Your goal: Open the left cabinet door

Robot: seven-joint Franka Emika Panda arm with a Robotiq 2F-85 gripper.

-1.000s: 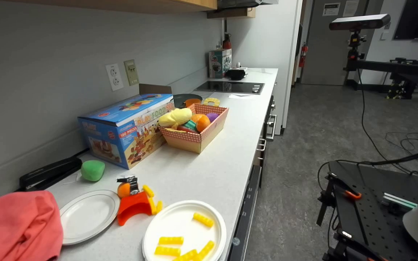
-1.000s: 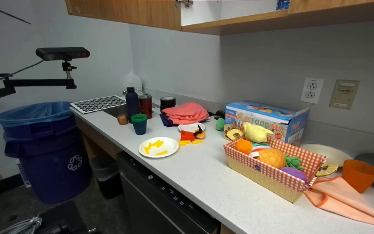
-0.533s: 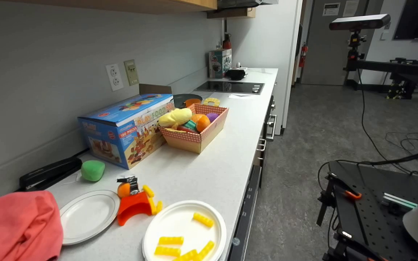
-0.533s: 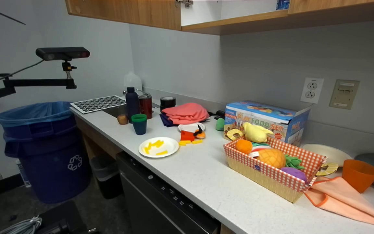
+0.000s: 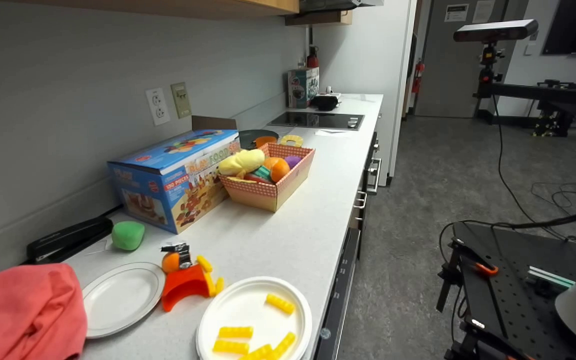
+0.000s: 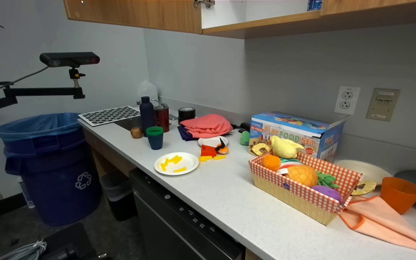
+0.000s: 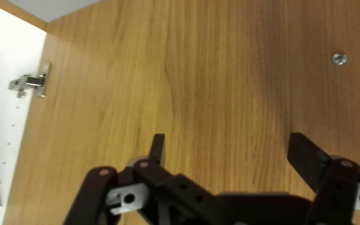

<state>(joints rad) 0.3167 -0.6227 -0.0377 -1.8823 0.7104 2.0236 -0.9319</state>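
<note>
The left cabinet door is wood-coloured and stands swung open at the top of an exterior view. Its metal hinge and the white cabinet interior show beside it. In the wrist view the door's inner face fills most of the picture, with the hinge at the left. My gripper is open, its fingers wide apart with nothing between them, facing the door's inner face. I cannot tell whether the fingers touch it. The gripper is out of view in both exterior views.
Below is a white counter with a plate, a toy food box, a checkered basket and bottles. A camera on an arm stands at the left. A neighbouring cabinet front is at the upper right.
The door's free edge has moved left in an exterior view, so the door is wider open. A thin dark line at the upper left has shifted left. The counter objects have not moved.
</note>
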